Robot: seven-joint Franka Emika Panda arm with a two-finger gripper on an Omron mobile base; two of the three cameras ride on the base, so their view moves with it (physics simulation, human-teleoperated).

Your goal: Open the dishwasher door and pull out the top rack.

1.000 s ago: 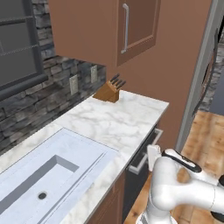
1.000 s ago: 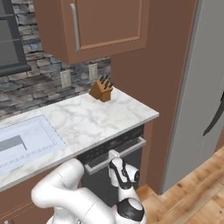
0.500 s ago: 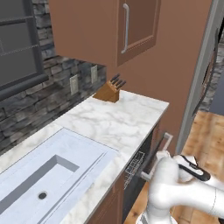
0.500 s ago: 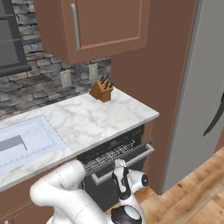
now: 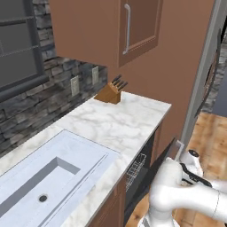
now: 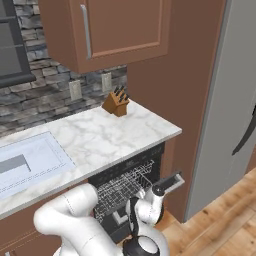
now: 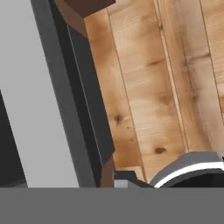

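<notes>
The dishwasher door (image 6: 168, 182) hangs tilted partway open under the marble counter. Its dark panel (image 5: 153, 170) slopes down and outward, and the silver bar handle (image 5: 179, 149) runs along its top edge. Behind the door gap the wire top rack (image 6: 124, 188) sits inside the tub, and a corner of the rack (image 5: 135, 167) shows below the counter edge. My gripper (image 6: 159, 191) is right at the handle, with my white hand covering the fingers. In the hand view the silver bar handle runs down the left, very close. The frames do not reveal whether the fingers hold the bar.
A marble counter (image 5: 119, 124) carries a knife block (image 5: 110, 92) and a sink (image 5: 40, 177). A tall brown panel (image 6: 200, 100) and a grey fridge (image 6: 235, 110) stand right of the dishwasher. Wooden floor (image 7: 153, 87) lies beneath the door.
The door has swung from nearly shut to well open, my hand going outward and down with its handle. The rack has come into sight behind it.
</notes>
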